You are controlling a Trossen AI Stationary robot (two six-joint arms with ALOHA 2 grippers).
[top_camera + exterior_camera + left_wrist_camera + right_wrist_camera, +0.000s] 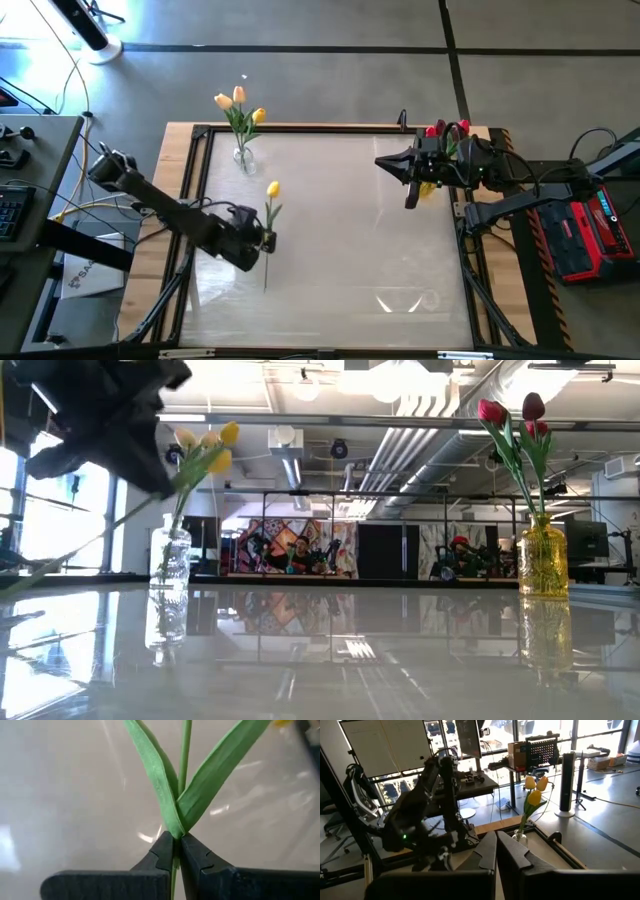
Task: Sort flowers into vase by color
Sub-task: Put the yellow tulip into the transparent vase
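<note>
Here the left hand (176,857) pinches a yellow tulip's stem (185,750) (no lettering readable); right hand (496,851) shut.

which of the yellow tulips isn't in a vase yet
The single yellow tulip near the table's middle: the left claw is shut on its stem, while the other yellow tulips stand in the clear vase.

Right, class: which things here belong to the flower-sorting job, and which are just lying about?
Job:
yellow tulip, stem pinched in left hand
clear vase of yellow tulips
yellow vase of red tulips

Lying about:
cables
red case
</note>
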